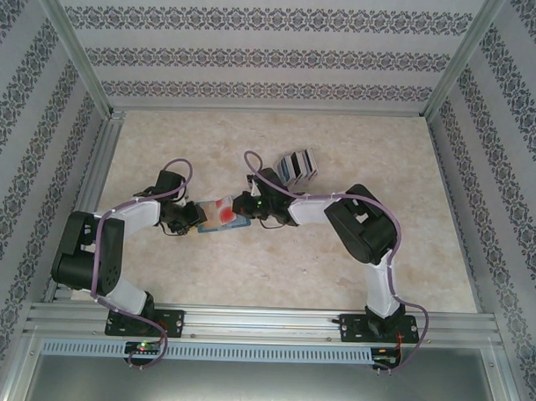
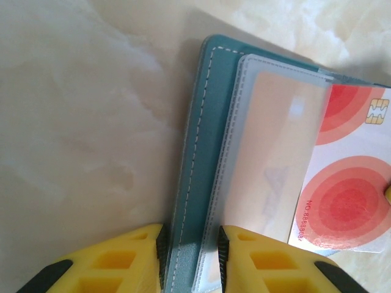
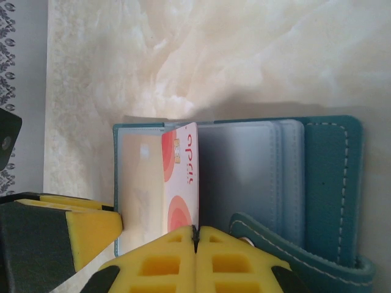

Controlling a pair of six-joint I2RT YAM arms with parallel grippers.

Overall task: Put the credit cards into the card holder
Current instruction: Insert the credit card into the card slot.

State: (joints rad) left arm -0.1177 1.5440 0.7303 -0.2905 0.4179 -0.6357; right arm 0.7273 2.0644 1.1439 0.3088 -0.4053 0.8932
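The teal card holder (image 1: 216, 218) lies open on the table between the two arms, its clear sleeves (image 2: 269, 152) showing. My left gripper (image 2: 190, 237) is shut on the holder's left cover and outer sleeve; in the top view it (image 1: 190, 217) sits at the holder's left edge. My right gripper (image 3: 195, 232) is shut on the edge of a white credit card with red circles (image 3: 182, 177), held tilted over the open sleeves. The card (image 2: 348, 183) overlaps the sleeve's right side; I cannot tell whether it is inside. More credit cards (image 1: 297, 166) stand together behind the right gripper (image 1: 244, 206).
The holder's snap strap (image 3: 293, 250) curls up beside my right fingers. Patterned walls and metal frame posts enclose the pale marble table (image 1: 164, 144) on three sides. The right arm's elbow (image 1: 364, 223) bulks to the right of the work spot.
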